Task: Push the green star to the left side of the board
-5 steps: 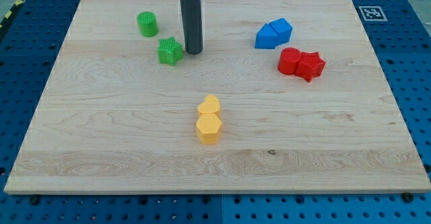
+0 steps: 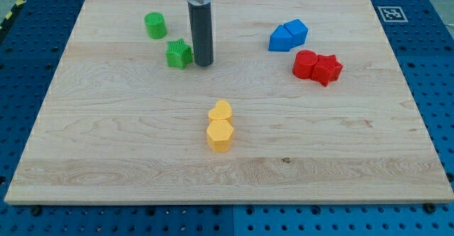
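Moved since earlier: my tip (image 2: 203, 64) has slid a little toward the view's bottom and now sits right against the green star's right flank; the green star (image 2: 179, 53) has barely shifted, if at all.
Green star: upper left-centre of the desk (image 2: 128, 158), just right and below the green cylinder (image 2: 155, 25), apart from it.
My tip: touching or nearly touching the star on the view's right side, level with its lower half.
Fingers: none on this rig, only a plain rod, so there is no apart-or-together state to tell.
Other blocks: two blue blocks (image 2: 289, 35) touching each other at upper right; two red blocks (image 2: 317, 66) touching just below them; two yellow blocks (image 2: 220, 125) stacked in line near the centre.
Step in hand: contact made, the push toward the view's left seems to be just starting.
Next move: a steady slide leftward through the star's centre; the contact looks slightly low, so the star may spin or drift up toward the green cylinder.
Remaining: most of the travel to the left edge.
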